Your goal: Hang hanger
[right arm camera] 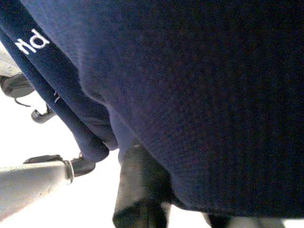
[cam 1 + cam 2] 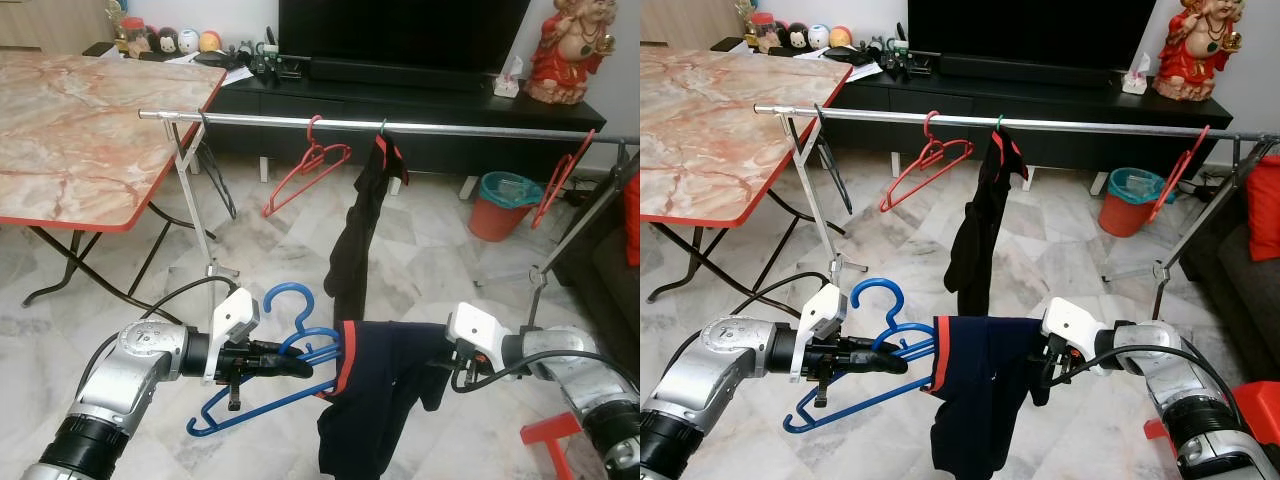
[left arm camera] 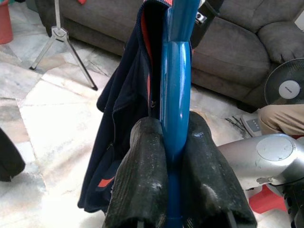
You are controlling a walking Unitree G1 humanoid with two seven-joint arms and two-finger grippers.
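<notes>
Blue hanger point(image 2: 262, 385) above marble floor point(image 2: 120, 270)

A silver clothes rail point(image 2: 400, 125) spans the upper frame on splayed legs standing on the marble floor point(image 2: 270, 260). From it hang two red hangers point(image 2: 305, 165), one at centre-left and one at far right, and a black garment point(image 2: 362, 225) at centre.

My left gripper point(image 2: 902, 364) clamps the blue hanger point(image 2: 872, 352), a navy garment point(image 2: 975, 395) draped over it (orange trim showing); my right gripper point(image 2: 1042, 378) presses into the cloth below the rail point(image 2: 1060, 125).
</notes>
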